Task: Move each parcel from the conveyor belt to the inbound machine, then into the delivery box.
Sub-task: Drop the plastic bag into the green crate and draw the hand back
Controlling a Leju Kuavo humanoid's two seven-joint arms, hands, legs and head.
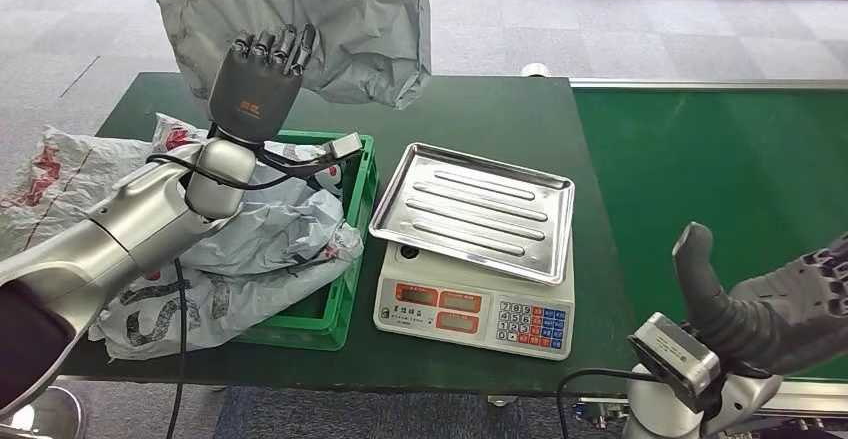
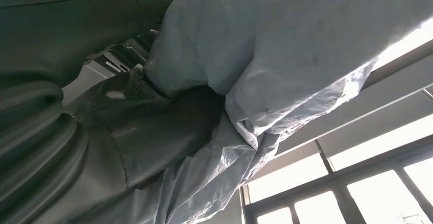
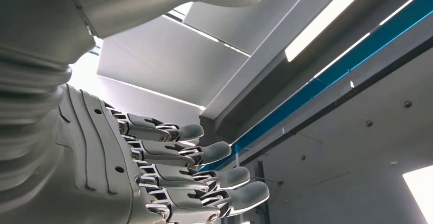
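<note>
My left hand [image 1: 258, 77] is raised above the green crate [image 1: 358, 221] and grips a grey plastic parcel [image 1: 330, 21] by its lower edge, so the bag hangs in the air over the table's far side. In the left wrist view the same grey parcel [image 2: 286, 66] is bunched against my hand [image 2: 117, 142]. My right hand [image 1: 770, 304] hovers low at the near right, over the edge of the green conveyor belt [image 1: 720, 169], fingers extended and holding nothing; the right wrist view shows those fingers [image 3: 204, 155] close together. The scale [image 1: 478, 304] with its steel tray [image 1: 475, 209] stands bare.
The green crate holds several grey and white parcels [image 1: 250, 239], some spilling over its left side. The dark green table [image 1: 470, 109] carries the crate and scale. The conveyor belt runs along the right.
</note>
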